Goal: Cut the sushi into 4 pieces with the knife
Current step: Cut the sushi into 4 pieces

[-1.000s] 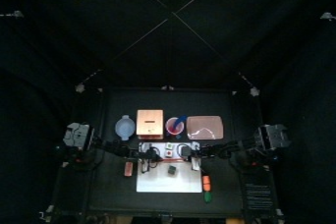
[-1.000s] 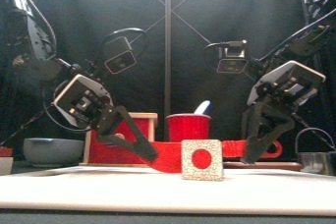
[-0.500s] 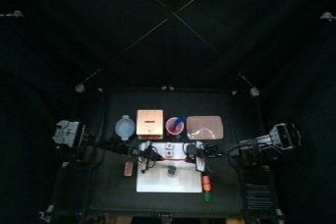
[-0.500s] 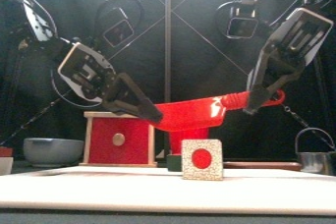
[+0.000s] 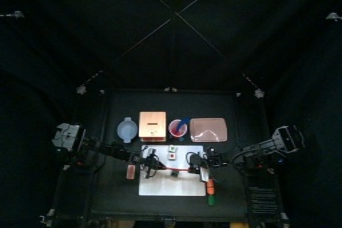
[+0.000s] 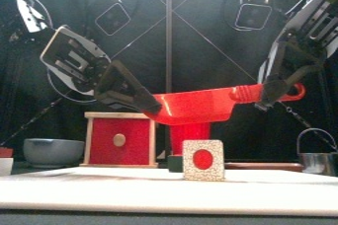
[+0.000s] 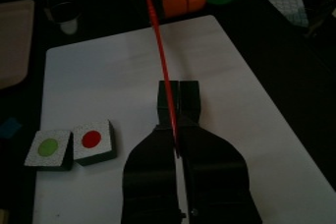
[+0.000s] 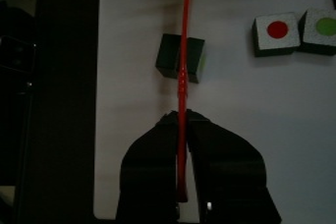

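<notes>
- The left arm (image 6: 73,61) slopes down from the left. The left gripper (image 6: 149,111) hangs above the left part of the white cutting board (image 5: 167,184), jaws clamped on the red knife (image 6: 205,104).
- The right arm (image 6: 310,27) slopes down from the right. The right gripper (image 6: 274,95) hangs above the board's right part, slightly higher, jaws pinching the same knife.

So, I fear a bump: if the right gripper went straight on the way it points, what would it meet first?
The right gripper, shut on the knife, would likely meet the green block on the board first; depth is unclear.
</notes>
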Motion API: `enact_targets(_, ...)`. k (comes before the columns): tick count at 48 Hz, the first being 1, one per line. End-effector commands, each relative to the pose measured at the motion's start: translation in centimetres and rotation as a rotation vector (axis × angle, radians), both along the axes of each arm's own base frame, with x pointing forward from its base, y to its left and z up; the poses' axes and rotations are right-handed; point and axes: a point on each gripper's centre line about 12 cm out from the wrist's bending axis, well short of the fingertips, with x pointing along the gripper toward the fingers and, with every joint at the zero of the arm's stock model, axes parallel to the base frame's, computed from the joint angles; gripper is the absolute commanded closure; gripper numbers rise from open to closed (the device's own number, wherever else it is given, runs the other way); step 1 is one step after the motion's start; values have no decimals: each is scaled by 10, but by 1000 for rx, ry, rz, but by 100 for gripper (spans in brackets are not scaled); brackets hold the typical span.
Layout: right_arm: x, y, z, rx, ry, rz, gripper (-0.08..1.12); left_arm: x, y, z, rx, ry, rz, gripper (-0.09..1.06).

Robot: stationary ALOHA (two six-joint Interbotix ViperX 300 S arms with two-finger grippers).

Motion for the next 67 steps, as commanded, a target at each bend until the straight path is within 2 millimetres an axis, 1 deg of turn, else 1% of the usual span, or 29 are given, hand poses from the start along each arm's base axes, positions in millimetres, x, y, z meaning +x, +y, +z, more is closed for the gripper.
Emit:
enact_targets(1,6,10,3,7,-24,19,102,14,2,9,-4,-41,10,77)
enact_targets(8,8,11,-2,3,-8,18,102,17,1,7,-5,-38,10,77)
enact_targets(18,8,11,-3,3,-6,19,102,17,1,6,-6,-35,10,77)
enact_targets(31,11,16,-10,-2,12,29,102,17,-1,-7,-13,0,14,77)
enact_targets(42,19,21,-18,-8,31,37,102,16,-2,-10,-18,10,23,77)
enact_targets(51,22,20,-31,-18,66,31,102,15,0,-20,-22,41,36,77)
enact_targets(60,23,17,-43,-30,100,27,102,14,4,-40,-24,109,66,77)
enact_targets(64,23,12,-44,-32,108,13,102,14,5,-46,-28,127,78,77)
enact_targets(67,23,10,-44,-33,108,8,102,14,6,-47,-28,130,82,77)
